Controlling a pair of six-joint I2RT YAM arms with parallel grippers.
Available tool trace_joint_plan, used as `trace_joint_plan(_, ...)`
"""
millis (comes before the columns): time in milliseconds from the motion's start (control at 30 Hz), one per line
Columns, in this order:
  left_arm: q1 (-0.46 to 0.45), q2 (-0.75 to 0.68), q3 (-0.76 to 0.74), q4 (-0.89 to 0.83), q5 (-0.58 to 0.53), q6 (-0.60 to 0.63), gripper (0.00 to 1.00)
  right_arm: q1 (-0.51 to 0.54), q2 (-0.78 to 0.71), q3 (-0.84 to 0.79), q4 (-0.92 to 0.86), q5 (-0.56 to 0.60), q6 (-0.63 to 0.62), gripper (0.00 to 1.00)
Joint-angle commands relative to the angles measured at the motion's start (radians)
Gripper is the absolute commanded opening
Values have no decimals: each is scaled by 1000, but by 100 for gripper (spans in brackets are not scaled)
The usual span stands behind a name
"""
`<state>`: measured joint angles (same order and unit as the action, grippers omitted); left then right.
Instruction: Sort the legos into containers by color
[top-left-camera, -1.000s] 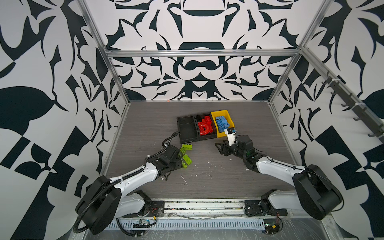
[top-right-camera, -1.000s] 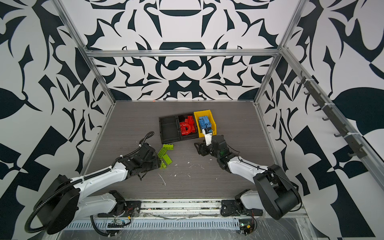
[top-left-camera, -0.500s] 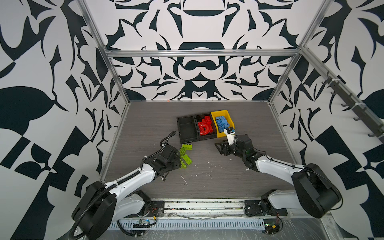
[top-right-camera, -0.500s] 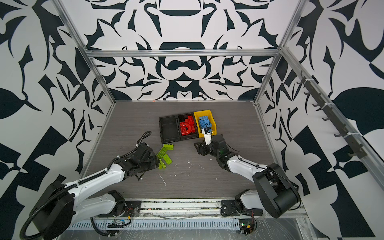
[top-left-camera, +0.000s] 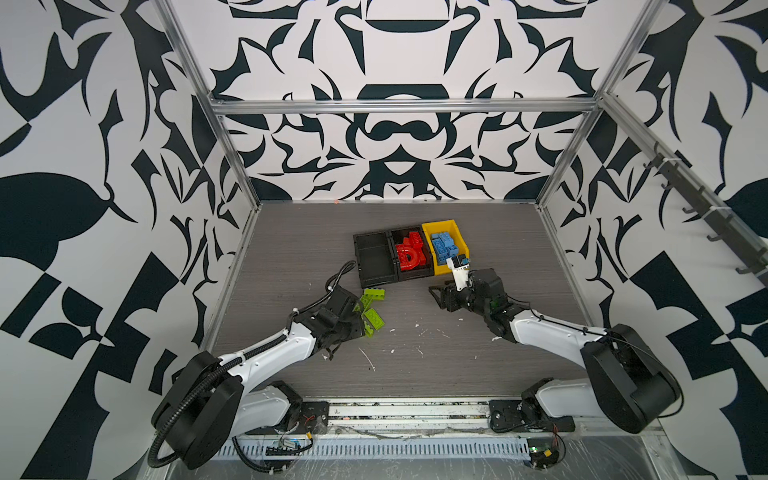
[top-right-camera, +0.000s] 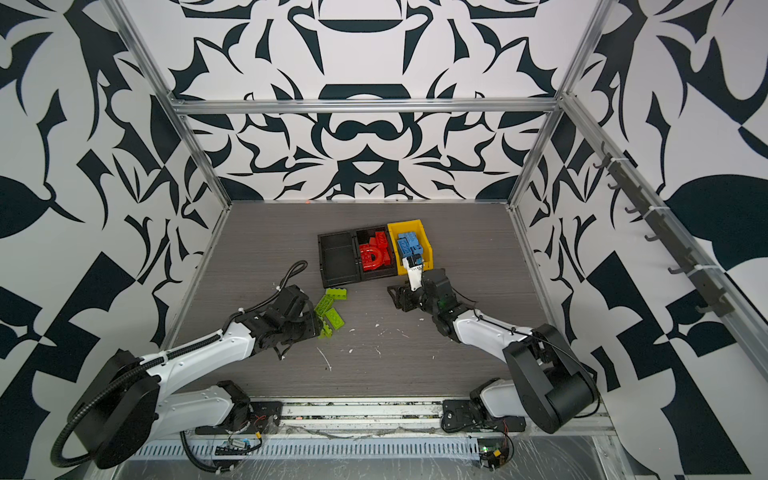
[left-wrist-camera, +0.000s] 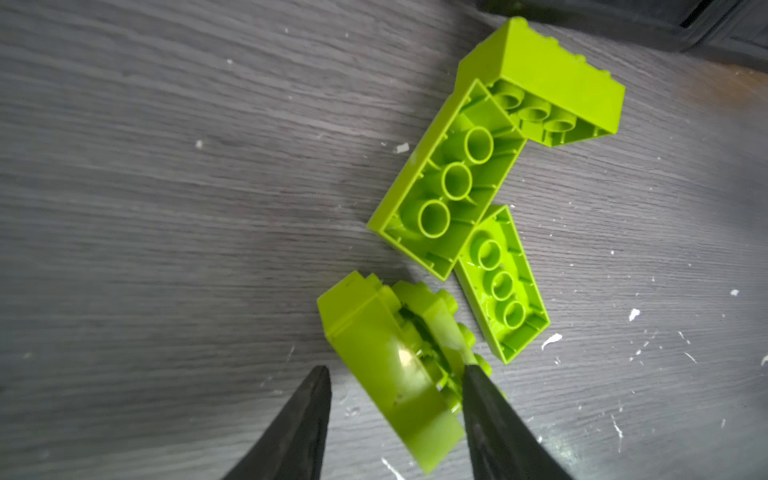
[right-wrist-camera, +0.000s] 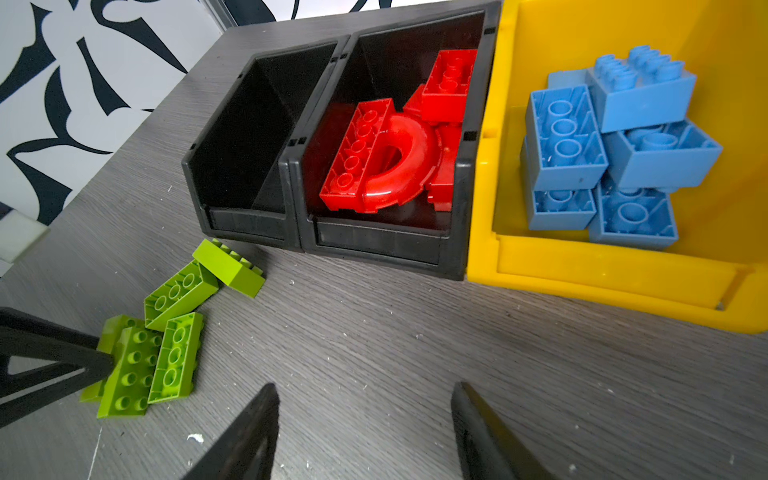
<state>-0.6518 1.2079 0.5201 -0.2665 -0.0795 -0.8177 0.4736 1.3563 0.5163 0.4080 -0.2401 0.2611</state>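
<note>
Lime green studded plastic bricks (top-left-camera: 370, 311) lie clustered on the grey wood-grain table (top-left-camera: 415, 374), before the empty black rectangular bin (top-left-camera: 374, 257). The left gripper (left-wrist-camera: 397, 370), jaws partly apart, straddles the nearest brick (left-wrist-camera: 374, 353), whose long axis runs along the fingers; one finger (left-wrist-camera: 490, 415) touches it. The right gripper (right-wrist-camera: 363, 386) hovers wide and empty over the table near the yellow plastic bin (right-wrist-camera: 602, 282).

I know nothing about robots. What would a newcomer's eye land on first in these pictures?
The bold black-and-white patterned walls strike first. Then the colours at the middle of the grey table: red bricks in the middle black bin, blue bricks in the yellow bin beside it, and an empty black bin on its other side. Lime green bricks lie loose before that empty bin, the left gripper open astride one.
</note>
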Motion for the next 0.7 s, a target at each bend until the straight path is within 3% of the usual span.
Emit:
trace_joint_plan(0,4,13,3,-30,8,-1,54,4,0,38,5,-11,0,68)
trace_joint_plan(267,30,-22,10,-191,-43,8,50,4,3,41,0,-13,0,69)
trace_joint_plan(433,77,-76,-47,-157,5,-12,49,3,11,47,-7,-19,2,69)
trace_joint_plan(667,85,-103,-16,-202,11,26,59,3,15,56,-21,-23,3,69)
